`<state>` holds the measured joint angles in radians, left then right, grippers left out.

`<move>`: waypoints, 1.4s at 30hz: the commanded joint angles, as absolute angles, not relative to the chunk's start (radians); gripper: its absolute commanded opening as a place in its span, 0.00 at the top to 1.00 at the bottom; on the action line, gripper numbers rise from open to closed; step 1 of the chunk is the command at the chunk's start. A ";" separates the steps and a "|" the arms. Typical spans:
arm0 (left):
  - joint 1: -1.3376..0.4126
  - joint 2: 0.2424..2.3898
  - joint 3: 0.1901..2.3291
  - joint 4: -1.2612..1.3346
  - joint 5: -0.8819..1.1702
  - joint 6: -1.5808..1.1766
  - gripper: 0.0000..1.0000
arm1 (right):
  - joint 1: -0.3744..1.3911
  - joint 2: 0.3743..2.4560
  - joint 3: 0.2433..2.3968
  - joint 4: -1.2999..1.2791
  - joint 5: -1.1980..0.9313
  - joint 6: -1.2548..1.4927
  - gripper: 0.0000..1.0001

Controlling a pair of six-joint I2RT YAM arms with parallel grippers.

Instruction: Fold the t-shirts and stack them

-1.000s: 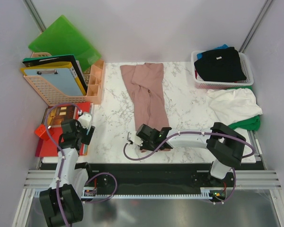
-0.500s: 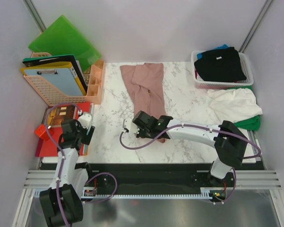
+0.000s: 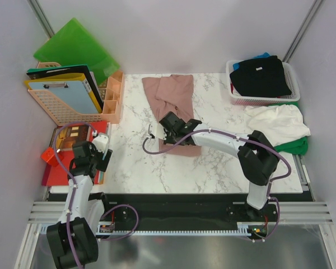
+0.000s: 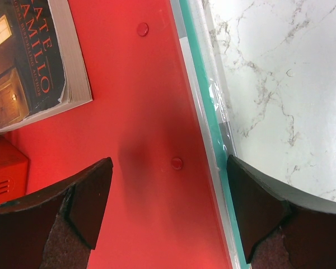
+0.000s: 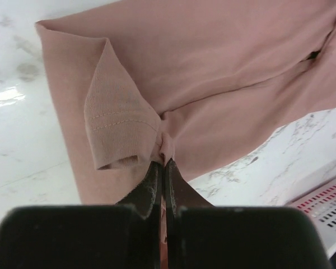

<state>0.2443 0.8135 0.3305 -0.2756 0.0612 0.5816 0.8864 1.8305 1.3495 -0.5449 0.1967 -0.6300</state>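
A dusty pink t-shirt (image 3: 171, 92) lies lengthwise on the marble table (image 3: 213, 165), its near part doubled back over itself. My right gripper (image 3: 167, 124) is shut on a pinch of that pink cloth (image 5: 213, 61), next to a sleeve cuff, with the jaws (image 5: 163, 162) pressed together. More t-shirts sit at the right: a black one (image 3: 260, 75) over a blue one (image 3: 261, 55) in a basket, and a white one (image 3: 277, 123) over a green one (image 3: 294, 147) on the table. My left gripper (image 3: 95, 147) hangs open over a red folder (image 4: 134, 112), holding nothing (image 4: 168, 207).
A white basket (image 3: 291, 96) stands at the back right. A peach desk organiser (image 3: 109, 103) with clipboards and a green folder (image 3: 75, 47) fill the back left. A book (image 4: 22, 61) lies on the red folder (image 3: 56, 174) at the left edge.
My right gripper has moved away from the near edge toward the back, pulling the pink t-shirt's near end over itself. The left arm has not moved.
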 commanded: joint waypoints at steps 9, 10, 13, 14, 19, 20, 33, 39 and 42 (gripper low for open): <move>0.245 0.841 0.314 -0.276 0.038 0.571 0.10 | 0.848 1.994 1.601 -0.517 0.236 -0.764 1.00; 0.247 0.839 0.314 -0.276 0.038 0.571 0.10 | 0.850 2.002 1.609 -0.517 0.239 -0.767 1.00; 0.245 0.838 0.314 -0.276 0.038 0.571 0.10 | 0.847 2.031 1.635 -0.512 0.239 -0.773 1.00; 0.245 0.839 0.313 -0.276 0.038 0.571 0.10 | 0.842 2.037 1.638 -0.509 0.239 -0.776 1.00; 0.244 0.838 0.313 -0.276 0.041 0.572 0.10 | 0.836 2.072 1.658 -0.497 0.255 -0.782 1.00; 0.247 0.836 0.311 -0.276 0.043 0.572 0.10 | 0.833 2.078 1.661 -0.492 0.256 -0.782 1.00; 0.245 0.839 0.310 -0.279 0.054 0.575 0.10 | 0.804 2.192 1.847 -0.500 0.279 -0.799 1.00; 0.245 0.838 0.310 -0.278 0.054 0.577 0.10 | 0.798 2.206 1.827 -0.496 0.298 -0.766 0.40; 0.245 0.838 0.310 -0.278 0.058 0.577 0.10 | 0.798 2.178 1.790 -0.477 0.298 -0.746 0.12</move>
<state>0.2443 0.8268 0.3298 -0.2695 0.0624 0.5816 0.8009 2.2070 1.8076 -0.5102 0.2771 -0.7673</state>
